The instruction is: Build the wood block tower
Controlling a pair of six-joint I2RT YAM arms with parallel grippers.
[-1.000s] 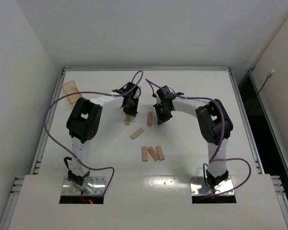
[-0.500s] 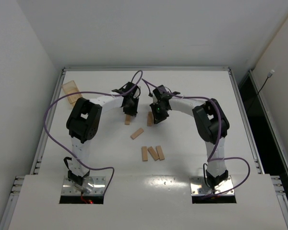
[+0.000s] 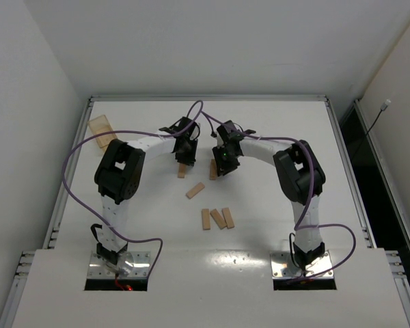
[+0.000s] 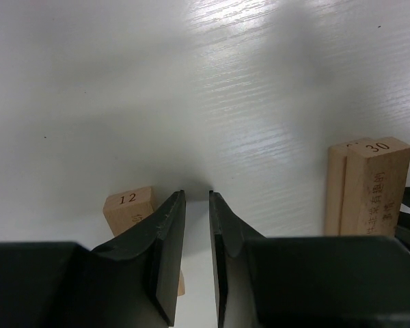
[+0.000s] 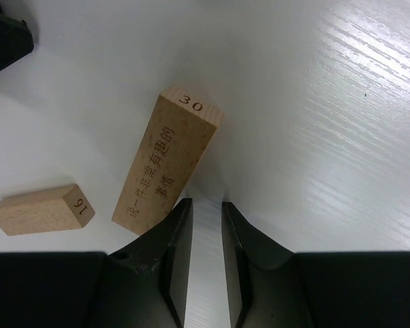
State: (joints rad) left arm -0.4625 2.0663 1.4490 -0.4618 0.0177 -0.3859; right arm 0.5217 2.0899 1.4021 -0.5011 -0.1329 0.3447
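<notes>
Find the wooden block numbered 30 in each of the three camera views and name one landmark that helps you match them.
Top external: block 30 lies mid-table, just left of the right gripper.
Left wrist: at the right edge, long side toward the camera, the number on its top end.
Right wrist: centre-left, lying slanted just beyond the fingers.
Shared landmark: the printed 30 and writing, readable in both wrist views.

Bright, even light; soft tabletop glare

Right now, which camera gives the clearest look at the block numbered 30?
The right wrist view: block 30 lies flat just ahead of the right gripper, number and printed face legible. The left wrist view shows its end and one side at the right edge. From the top view it is partly hidden.
</notes>
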